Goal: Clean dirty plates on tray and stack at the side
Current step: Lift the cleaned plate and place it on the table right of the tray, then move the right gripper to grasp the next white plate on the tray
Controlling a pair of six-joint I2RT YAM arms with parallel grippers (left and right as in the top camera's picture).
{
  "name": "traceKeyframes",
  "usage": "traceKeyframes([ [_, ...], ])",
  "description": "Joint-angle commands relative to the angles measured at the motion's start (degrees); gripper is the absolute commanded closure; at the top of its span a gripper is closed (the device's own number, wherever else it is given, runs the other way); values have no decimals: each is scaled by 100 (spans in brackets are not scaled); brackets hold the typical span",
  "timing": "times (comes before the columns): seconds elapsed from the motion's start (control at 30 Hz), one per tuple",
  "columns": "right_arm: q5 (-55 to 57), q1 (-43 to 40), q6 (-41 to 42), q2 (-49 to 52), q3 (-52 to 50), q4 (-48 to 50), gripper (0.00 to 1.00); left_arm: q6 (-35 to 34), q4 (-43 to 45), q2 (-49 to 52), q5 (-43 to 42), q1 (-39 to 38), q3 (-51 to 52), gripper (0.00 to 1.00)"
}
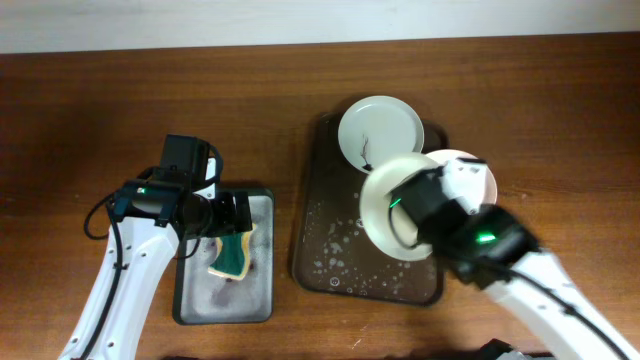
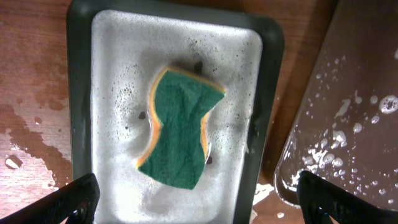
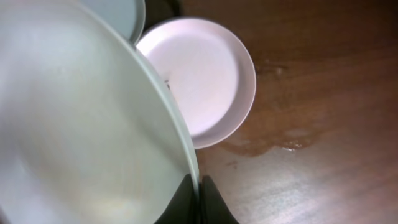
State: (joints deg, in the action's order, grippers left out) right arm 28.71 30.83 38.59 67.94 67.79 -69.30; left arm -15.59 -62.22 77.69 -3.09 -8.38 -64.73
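Note:
The dark brown tray point(image 1: 318, 255) lies mid-table, wet with foam. One plate point(image 1: 380, 128) with dark smears lies on its far end. My right gripper point(image 1: 408, 212) is shut on the rim of a second plate point(image 1: 378, 205), held tilted above the tray's right side; in the right wrist view this plate point(image 3: 81, 124) fills the left, pinched between the fingers point(image 3: 199, 196). A third plate point(image 1: 478, 176), with dark smears, lies on the tray's right edge, partly over the table, and also shows in the right wrist view point(image 3: 205, 81). My left gripper point(image 2: 199, 199) is open and empty above the sponge.
A green and yellow sponge point(image 2: 180, 127) lies in a smaller grey metal tray point(image 2: 81, 93) with foam, left of the brown tray point(image 2: 348, 124). It shows in the overhead view too point(image 1: 232, 256). Water patches lie on the wooden table near the third plate point(image 3: 273, 146).

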Motion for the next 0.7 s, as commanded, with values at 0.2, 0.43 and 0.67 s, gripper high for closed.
traceKeyframes([
  [0.2, -3473, -6701, -2188, 133, 186, 380, 96, 28, 0, -42, -59, 20, -63, 0],
  [0.43, -3469, -8268, -1513, 2124, 186, 981, 96, 28, 2, -42, -57, 20, -63, 0],
  [0.67, -5466, -8212, -2559, 2441, 210, 1631, 1, 28, 0, -42, -59, 20, -63, 0],
])
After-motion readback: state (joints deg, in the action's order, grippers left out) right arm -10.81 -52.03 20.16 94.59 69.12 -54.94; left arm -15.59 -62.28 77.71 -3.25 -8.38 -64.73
